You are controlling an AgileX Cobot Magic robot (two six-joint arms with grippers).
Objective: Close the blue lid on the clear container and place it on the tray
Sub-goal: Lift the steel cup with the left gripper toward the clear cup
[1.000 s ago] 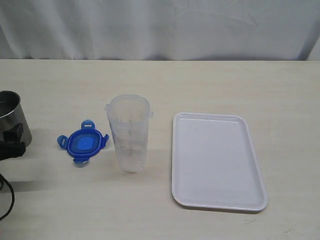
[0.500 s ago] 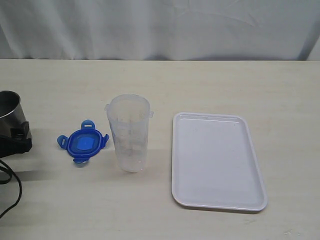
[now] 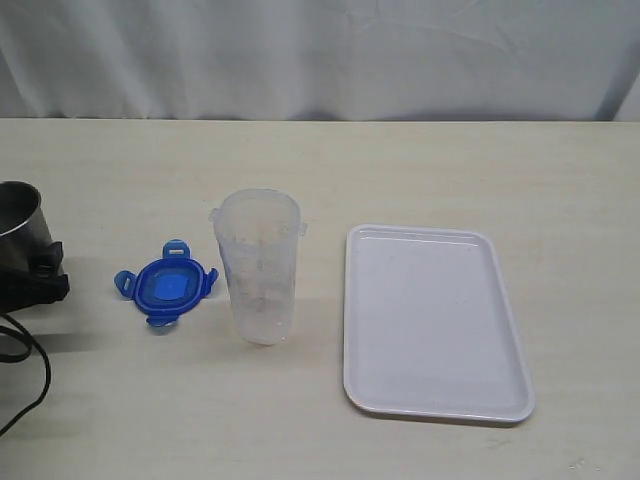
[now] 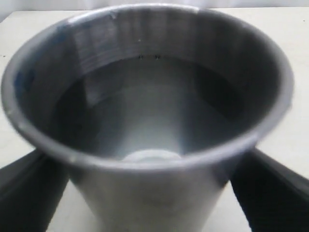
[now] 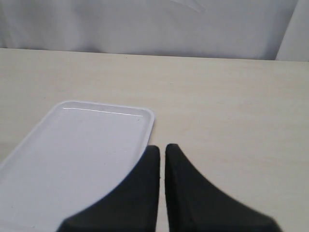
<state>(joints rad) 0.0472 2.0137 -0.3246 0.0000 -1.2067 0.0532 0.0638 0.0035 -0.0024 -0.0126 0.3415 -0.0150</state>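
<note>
1. Table [image 3: 420,160]: pale wood-grain top, white curtain behind.
2. Tray [image 3: 430,320]: white, flat, low-rimmed, lying on the right part of the table with nothing on it.
3. Clear container [image 3: 260,265]: upright and uncovered, near the tray's left edge but not touching it.
4. Steel cup [image 3: 22,225]: upright at the far left edge of the exterior view, partly cut off.
5. Left gripper [image 3: 38,282]: spread wide, its black fingers [image 4: 29,193] clamped against both sides of the steel cup.
6. Right gripper [image 5: 162,159]: fingers pressed together, holding nothing, poised beside an edge of the tray.
7. Blue lid [image 3: 166,284]: flat on the table, tabs splayed, between cup and container, just left of the container.
</note>
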